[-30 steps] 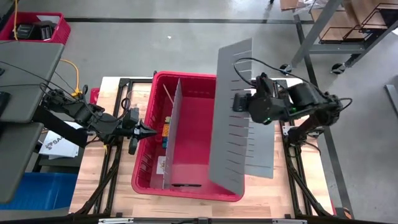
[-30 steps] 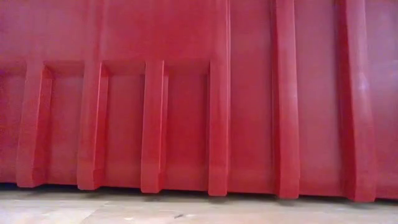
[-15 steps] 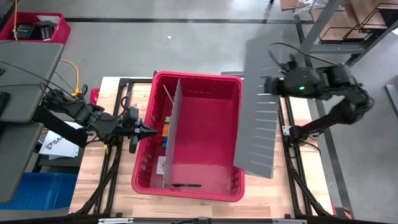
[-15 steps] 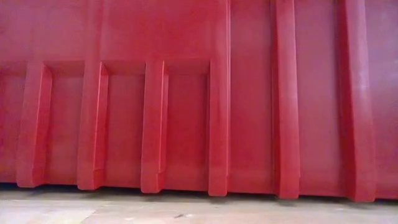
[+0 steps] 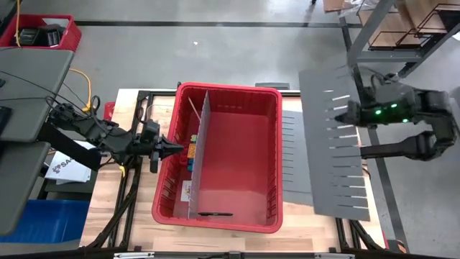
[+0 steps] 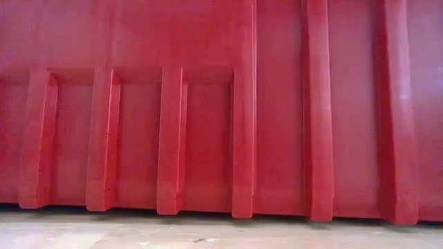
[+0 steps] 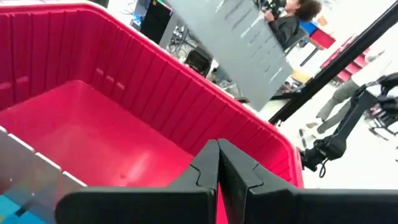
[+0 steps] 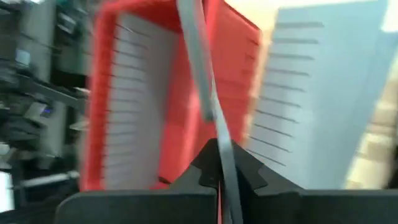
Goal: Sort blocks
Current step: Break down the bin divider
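Observation:
Several small coloured blocks [image 5: 191, 152] lie on the floor of the red bin [image 5: 219, 92], in its narrow left compartment beside an upright grey divider [image 5: 200, 155]. My left gripper [image 5: 172, 147] is shut and empty above the bin's left rim; the left wrist view shows it too [image 7: 217, 163]. My right gripper [image 5: 352, 114] is shut on a large grey slotted divider sheet [image 5: 332, 151], held in the air over the table's right edge. The low view shows only the bin's outer wall [image 6: 208, 104]. My right gripper pinches the divider sheet between its two fingers at the sheet's right long edge [image 8: 219, 163], toward its far end. The fingers come slanting down from the table's right side. The sheet is lifted clear of the table and bin, its broad face turned mostly upward.
A second slotted divider sheet [image 5: 295, 162] lies flat on the table right of the bin, partly under the held one; it also shows in the right wrist view [image 8: 323, 93]. A person [image 7: 292, 18] stands in the room beyond the table. A small red basket [image 5: 43, 32] sits far left.
My right gripper has carried the divider sheet from above the bin's right half toward the table's right edge. The sheet has swung clear of the bin and now hangs over the table's right side, with the bin's inside uncovered.

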Action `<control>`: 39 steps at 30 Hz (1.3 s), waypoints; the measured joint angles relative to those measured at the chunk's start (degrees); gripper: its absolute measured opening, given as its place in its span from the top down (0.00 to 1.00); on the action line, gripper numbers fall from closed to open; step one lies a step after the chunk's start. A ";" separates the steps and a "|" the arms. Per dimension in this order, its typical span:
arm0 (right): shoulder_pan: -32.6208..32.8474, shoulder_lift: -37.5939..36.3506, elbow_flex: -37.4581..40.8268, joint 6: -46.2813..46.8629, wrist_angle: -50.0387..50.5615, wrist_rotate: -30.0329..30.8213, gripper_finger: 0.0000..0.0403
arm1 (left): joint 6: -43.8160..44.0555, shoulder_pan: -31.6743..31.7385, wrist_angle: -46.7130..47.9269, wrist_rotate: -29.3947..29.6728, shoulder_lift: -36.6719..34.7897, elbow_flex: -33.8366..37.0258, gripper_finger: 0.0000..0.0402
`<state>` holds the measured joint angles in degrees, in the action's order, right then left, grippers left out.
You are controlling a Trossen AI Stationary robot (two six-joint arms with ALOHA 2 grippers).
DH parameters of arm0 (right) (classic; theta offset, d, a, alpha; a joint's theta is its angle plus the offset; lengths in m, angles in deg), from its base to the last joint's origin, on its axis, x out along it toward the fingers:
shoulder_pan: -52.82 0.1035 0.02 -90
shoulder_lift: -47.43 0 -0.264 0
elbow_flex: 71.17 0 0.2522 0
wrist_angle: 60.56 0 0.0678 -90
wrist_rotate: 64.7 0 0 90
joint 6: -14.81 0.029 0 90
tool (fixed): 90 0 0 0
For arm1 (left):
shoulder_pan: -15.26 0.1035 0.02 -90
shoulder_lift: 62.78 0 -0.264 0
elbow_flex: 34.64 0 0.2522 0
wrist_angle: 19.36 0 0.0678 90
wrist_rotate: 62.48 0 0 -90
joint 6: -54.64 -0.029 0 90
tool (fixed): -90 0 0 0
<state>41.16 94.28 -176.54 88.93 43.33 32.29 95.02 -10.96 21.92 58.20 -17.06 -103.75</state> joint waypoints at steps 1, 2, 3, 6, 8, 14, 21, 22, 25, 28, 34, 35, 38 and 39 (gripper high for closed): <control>0.00 -0.36 2.13 0.02 0.04 -0.81 1.00 | 0.10 0.00 -0.44 0.28 0.00 0.00 1.00; 0.01 -0.35 4.51 0.03 0.04 -1.34 1.00 | 0.14 0.00 -0.88 0.53 0.02 0.00 1.00; 0.06 -0.10 7.04 0.02 0.01 -1.38 1.00 | 0.23 0.00 -1.06 0.71 0.02 0.00 1.00; 0.04 0.98 14.23 0.20 -0.46 -0.31 1.00 | 1.56 0.00 -1.40 1.40 -0.01 0.00 1.00; 0.04 1.33 18.68 1.57 -1.43 0.44 1.00 | 1.57 0.00 -1.98 2.09 0.02 0.00 1.00; 0.06 1.86 31.93 5.72 -21.79 -1.58 1.00 | -0.16 0.00 -2.02 2.47 0.01 0.00 1.00; 0.79 7.17 40.46 12.72 -28.53 -1.13 1.00 | -3.45 0.00 -1.88 2.59 -0.01 0.00 1.00; 1.21 7.92 40.98 13.32 -29.27 -1.07 1.00 | -3.47 0.00 -1.85 2.59 -0.01 0.00 1.00; 2.08 10.20 41.37 12.51 -33.04 -0.99 1.00 | -3.50 0.00 -1.85 2.30 -0.01 0.00 1.00; 2.91 11.87 41.37 9.76 -34.12 -0.60 0.95 | -3.51 0.01 -1.85 -0.75 -0.01 0.00 1.00; 3.85 12.84 39.98 3.22 -32.27 0.21 0.73 | -3.53 0.00 -1.85 -5.67 -0.01 0.00 1.00; 3.85 12.76 39.41 2.39 -31.15 0.20 0.69 | -3.53 0.00 -1.89 -6.02 -0.01 0.00 1.00; 3.82 12.72 36.15 -0.96 -24.51 0.43 0.59 | -3.88 0.00 -2.03 -6.05 -0.01 0.00 1.00; 3.81 12.72 34.71 -1.85 -21.52 0.67 0.56 | -4.52 0.00 -2.06 -6.05 -0.01 0.00 1.00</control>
<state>44.97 107.00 -141.83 87.08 21.82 32.97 90.49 -10.96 19.86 52.15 -17.06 -103.75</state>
